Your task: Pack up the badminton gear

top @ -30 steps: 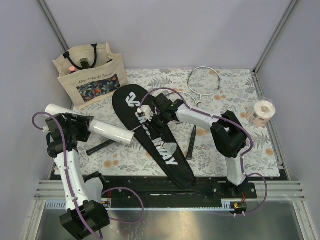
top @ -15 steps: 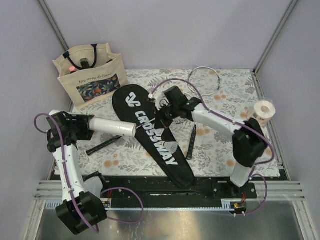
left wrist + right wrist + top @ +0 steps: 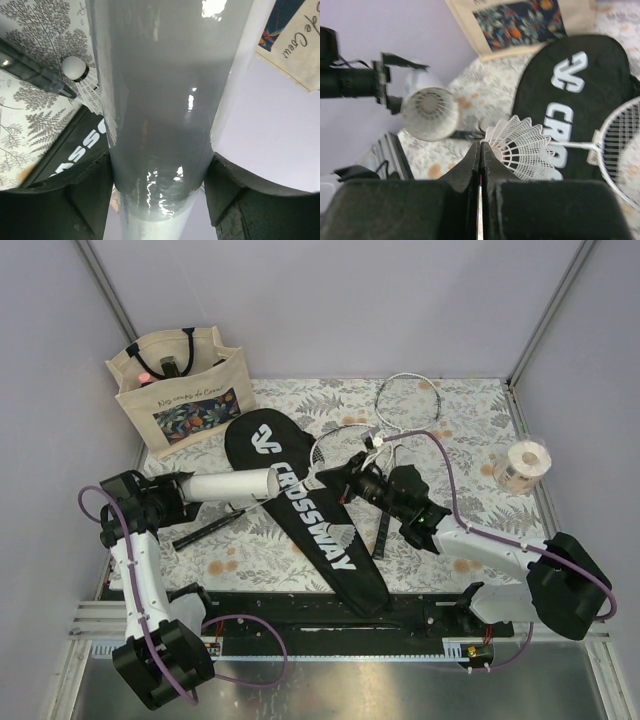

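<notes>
My left gripper (image 3: pixel 178 492) (image 3: pixel 160 186) is shut on the long white tube (image 3: pixel 232 485) (image 3: pixel 160 95) and holds it level, with its open end (image 3: pixel 429 114) facing right. My right gripper (image 3: pixel 336 478) (image 3: pixel 481 145) is shut on the skirt edge of a white shuttlecock (image 3: pixel 522 147), just right of that open end, above the black CROSSWAY cover (image 3: pixel 312 525) (image 3: pixel 570 85). One racket head (image 3: pixel 410 400) lies at the back. A second racket head (image 3: pixel 338 445) (image 3: pixel 622 145) lies beside the cover. Another shuttlecock (image 3: pixel 76 68) lies on the mat under the tube.
The beige floral tote bag (image 3: pixel 180 390) stands at the back left. A pale tape roll (image 3: pixel 525 466) sits at the right edge of the mat. Two dark racket handles (image 3: pixel 385 525) (image 3: pixel 205 533) lie on the floral mat either side of the cover.
My right gripper has risen higher above the cover, carrying the shuttlecock. My left gripper has swung the tube level, its open end now pointing right.
</notes>
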### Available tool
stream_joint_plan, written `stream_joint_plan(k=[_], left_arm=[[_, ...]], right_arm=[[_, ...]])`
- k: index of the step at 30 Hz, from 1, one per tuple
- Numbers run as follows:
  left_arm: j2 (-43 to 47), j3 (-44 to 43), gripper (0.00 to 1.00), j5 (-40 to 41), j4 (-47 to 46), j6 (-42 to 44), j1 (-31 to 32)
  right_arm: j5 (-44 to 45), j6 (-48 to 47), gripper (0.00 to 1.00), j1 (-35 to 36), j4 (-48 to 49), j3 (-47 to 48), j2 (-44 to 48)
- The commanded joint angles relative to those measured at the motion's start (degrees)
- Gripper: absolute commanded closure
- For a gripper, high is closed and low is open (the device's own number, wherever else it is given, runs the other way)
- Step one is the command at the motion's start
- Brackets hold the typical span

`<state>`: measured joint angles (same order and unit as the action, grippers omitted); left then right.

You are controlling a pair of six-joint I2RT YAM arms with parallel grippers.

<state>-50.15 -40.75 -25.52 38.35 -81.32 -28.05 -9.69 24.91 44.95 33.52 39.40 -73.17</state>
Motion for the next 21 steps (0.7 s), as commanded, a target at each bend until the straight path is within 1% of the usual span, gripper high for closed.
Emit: stream_joint_plan(k=[1, 3, 7, 9, 17, 21], left_arm=[[2.42, -0.82, 0.46, -3.57, -3.37, -4.72, -0.25], [3.21, -0.64, 0.46, -3.66, -2.84, -4.99, -0.34], [4.79, -0.73, 0.46, -3.05, -2.14, -5.60, -0.34], [5.41, -0.73, 0.46, -3.31, -1.96, -6.22, -0.34], [8.23, -0.30, 0.46, -3.66, -1.52, -8.15, -0.25], [8.49, 0.41, 0.46, -4.98, -1.96, -9.30, -0.34]], right_arm=[[11.26, 0.15, 1.00, 6.54, 21.22, -0.90, 2.15], [14.16, -2.31, 1.00, 9.44, 24.39, -0.47, 1.71], [16.72, -5.30, 1.00, 12.88, 24.58, 2.25, 0.31], [17.60, -5.75, 1.00, 13.58, 24.49, 3.14, -1.09], [18.31, -5.31, 1.00, 16.22, 30.72, 5.69, -8.38], [20.32, -6.97, 1.00, 18.33, 31.87, 7.44, -11.73]])
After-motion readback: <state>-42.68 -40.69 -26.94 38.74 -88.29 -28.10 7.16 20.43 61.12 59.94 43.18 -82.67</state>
